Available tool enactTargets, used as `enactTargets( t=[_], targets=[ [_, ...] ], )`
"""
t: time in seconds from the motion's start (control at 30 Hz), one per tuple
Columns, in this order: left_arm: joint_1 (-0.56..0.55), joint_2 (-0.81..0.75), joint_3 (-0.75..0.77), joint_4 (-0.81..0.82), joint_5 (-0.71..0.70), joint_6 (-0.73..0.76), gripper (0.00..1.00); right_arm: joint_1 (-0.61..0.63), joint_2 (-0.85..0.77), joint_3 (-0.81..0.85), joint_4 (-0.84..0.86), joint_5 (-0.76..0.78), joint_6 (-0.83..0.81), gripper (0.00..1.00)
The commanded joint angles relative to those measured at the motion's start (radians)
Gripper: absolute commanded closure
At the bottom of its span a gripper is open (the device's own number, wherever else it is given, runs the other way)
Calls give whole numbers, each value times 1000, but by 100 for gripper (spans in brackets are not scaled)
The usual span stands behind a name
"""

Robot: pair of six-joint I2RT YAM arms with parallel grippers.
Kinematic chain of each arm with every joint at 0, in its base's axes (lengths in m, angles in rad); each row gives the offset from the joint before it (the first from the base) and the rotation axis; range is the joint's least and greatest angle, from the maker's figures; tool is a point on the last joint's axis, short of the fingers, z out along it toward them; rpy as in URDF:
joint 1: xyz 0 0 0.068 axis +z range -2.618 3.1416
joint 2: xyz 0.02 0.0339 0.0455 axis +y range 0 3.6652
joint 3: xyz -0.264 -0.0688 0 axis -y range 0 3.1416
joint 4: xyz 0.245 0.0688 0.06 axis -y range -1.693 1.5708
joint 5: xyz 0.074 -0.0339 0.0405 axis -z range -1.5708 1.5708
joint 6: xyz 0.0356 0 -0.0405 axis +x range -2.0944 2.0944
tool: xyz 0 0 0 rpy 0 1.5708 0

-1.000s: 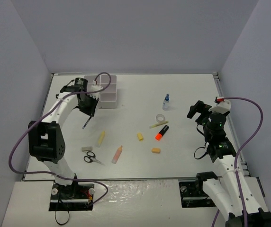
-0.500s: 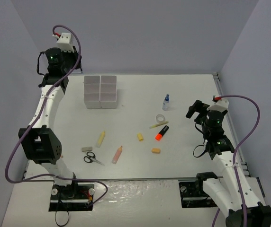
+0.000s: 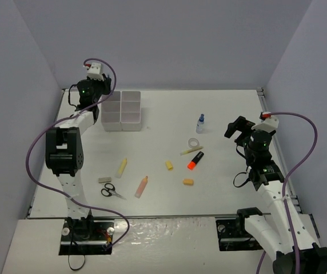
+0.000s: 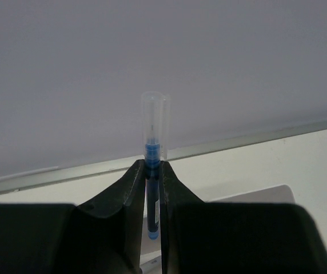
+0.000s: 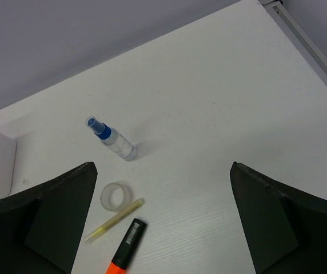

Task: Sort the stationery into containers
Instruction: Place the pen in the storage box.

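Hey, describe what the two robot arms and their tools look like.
The left arm and right arm have white links and black joints, each trailed by a looping purple cable. A small green light glows near each wrist. The left tool and right tool have black wedge-shaped fingers.

Left gripper [image 4: 153,166]: black fingers. Between them, a clear-capped plastic pen [image 4: 154,123] with a blue core.

Right gripper [image 5: 162,168]: black fingers. Ahead of it:
- a clear small plastic bottle [image 5: 113,141] with a blue collar
- a translucent tape roll [image 5: 116,196]
- a pale yellow thin pen [image 5: 116,219]
- a black-and-orange chunky marker [image 5: 129,240]

Elsewhere:
- white plastic six-compartment block [image 3: 121,110]
- white flat table [image 3: 232,105]
- black-handled steel scissors [image 3: 112,191]
- grey small eraser [image 3: 105,179]
- yellow stubby marker [image 3: 121,167]
- salmon-pink stubby marker [image 3: 142,186]
- two yellow small erasers [image 3: 169,165]
- purple arm cables [image 3: 306,142]
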Motion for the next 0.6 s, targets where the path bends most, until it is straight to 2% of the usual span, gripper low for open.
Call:
enactTargets(
  t=[0.0,0.17,0.3,0.37,0.43,0.57],
  targets=[
    [0,-54,7,221,23,21,100,8,6,50,74,34,11,0],
    [4,-38,-89,281,26,67,99,8,15,53,72,20,10,0],
    [9,-55,-131,274,33,63,81,9,5,47,69,17,9,0],
    [9,-62,-133,260,35,63,78,9,2,45,69,17,9,0],
    [9,-75,-141,251,42,64,70,9,-2,45,67,15,8,0],
    [9,-98,-154,233,46,58,62,9,-17,41,64,11,7,0]
  ],
)
